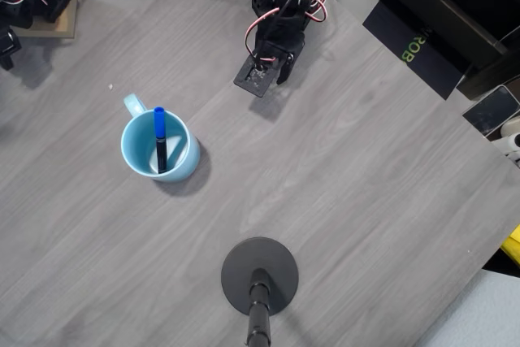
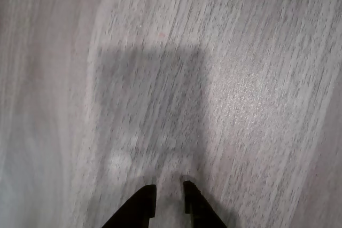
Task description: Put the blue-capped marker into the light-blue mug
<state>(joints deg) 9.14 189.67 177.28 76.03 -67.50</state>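
- mug [image 1: 140,154] left of centre on the grey wood counter [image 1: 349,168], handle toward top-left, overhead view
- marker [image 1: 160,140] stands inside the mug, blue cap up, leaning on the rim
- fingers [image 2: 168,191] well right of the mug, above bare counter, narrow gap, holding nothing
- round black stand base [image 1: 260,275] at bottom centre

Table [image 1: 341,168]: grey wood-grain, pale streaks. Mug [image 1: 136,154], left of centre: glossy light blue. Marker [image 1: 160,140]: black barrel, bright blue cap. My gripper [image 1: 268,67], top centre: black; red and white wires above. Round stand base [image 1: 260,274], bottom centre: matt black.
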